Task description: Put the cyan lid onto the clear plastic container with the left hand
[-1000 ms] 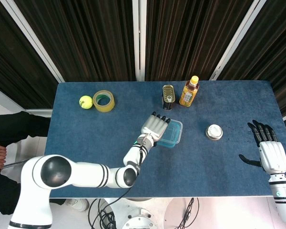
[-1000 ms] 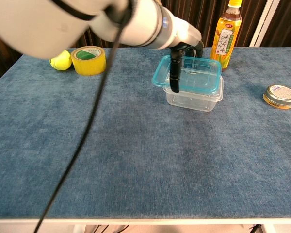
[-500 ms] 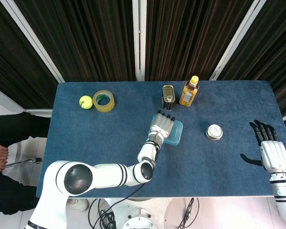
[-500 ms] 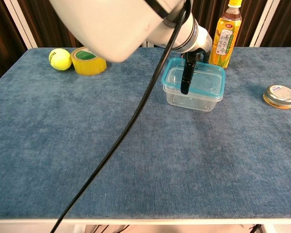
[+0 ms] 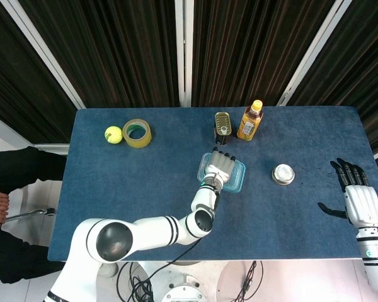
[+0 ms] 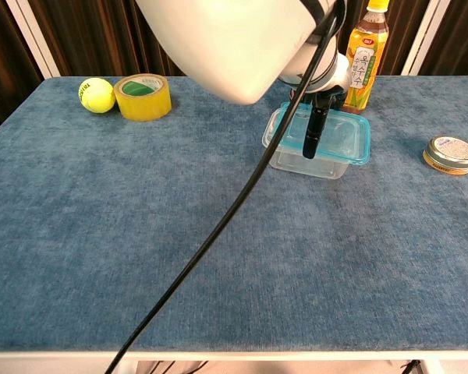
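The thin cyan plastic lid (image 6: 349, 140) lies slightly askew on the clear rectangular plastic container (image 6: 308, 158), mid-surface, held flat under the left hand (image 5: 221, 167). The right hand (image 5: 360, 202) hovers spread, empty.

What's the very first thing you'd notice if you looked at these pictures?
The big white left hand lies on top of the cyan lid, which sits on the clear plastic container in the middle of the blue table. At the back left, a bright yellow tennis ball sits beside a roll of yellow tape. An orange drink bottle stands just behind the container.
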`<move>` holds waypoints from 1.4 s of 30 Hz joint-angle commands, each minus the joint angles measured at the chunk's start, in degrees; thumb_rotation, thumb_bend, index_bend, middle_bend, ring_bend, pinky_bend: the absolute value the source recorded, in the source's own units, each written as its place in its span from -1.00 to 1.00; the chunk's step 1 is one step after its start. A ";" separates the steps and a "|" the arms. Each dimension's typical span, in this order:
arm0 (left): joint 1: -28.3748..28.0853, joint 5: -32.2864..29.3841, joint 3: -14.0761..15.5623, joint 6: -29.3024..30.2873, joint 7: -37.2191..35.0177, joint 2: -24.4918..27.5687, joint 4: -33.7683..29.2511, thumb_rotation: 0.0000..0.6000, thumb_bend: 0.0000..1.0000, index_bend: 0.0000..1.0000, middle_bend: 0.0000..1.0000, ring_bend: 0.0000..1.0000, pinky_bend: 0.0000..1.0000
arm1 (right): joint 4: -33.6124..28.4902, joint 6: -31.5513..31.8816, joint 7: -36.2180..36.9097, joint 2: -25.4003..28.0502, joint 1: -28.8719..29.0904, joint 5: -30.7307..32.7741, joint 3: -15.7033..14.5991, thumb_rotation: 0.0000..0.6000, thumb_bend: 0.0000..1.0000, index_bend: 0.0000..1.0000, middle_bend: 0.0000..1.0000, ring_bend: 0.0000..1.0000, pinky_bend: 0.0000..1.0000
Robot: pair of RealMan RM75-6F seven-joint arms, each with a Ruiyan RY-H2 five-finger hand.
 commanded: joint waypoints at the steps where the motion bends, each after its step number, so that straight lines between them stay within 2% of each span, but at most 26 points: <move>1: -0.07 -0.49 -0.89 -0.32 1.30 -0.70 1.23 1.00 -0.34 -0.35 -0.37 -0.65 -0.76 | 0.08 -0.05 0.08 -0.01 -0.07 0.10 0.00 1.00 -0.87 -1.00 -1.00 -1.00 -1.00; 14: 1.28 -2.16 -3.80 -1.30 6.33 -2.07 4.69 1.00 -0.34 -0.35 -0.38 -0.65 -0.78 | 0.39 -0.31 0.20 -0.07 -0.15 0.25 0.09 1.00 -0.87 -1.00 -1.00 -1.00 -1.00; 32: 2.97 -1.75 -6.72 -1.96 9.08 -3.05 6.40 1.00 -0.34 -0.41 -0.43 -0.65 -0.78 | 0.05 -0.19 -0.05 0.05 -0.59 0.45 0.02 1.00 -0.87 -1.00 -1.00 -1.00 -1.00; 42: 3.20 -1.43 -7.96 -1.83 10.07 -3.57 6.81 1.00 -0.37 -0.66 -0.60 -0.76 -0.79 | 0.13 -0.44 0.09 0.12 -0.68 0.66 0.04 1.00 -0.87 -1.00 -1.00 -1.00 -1.00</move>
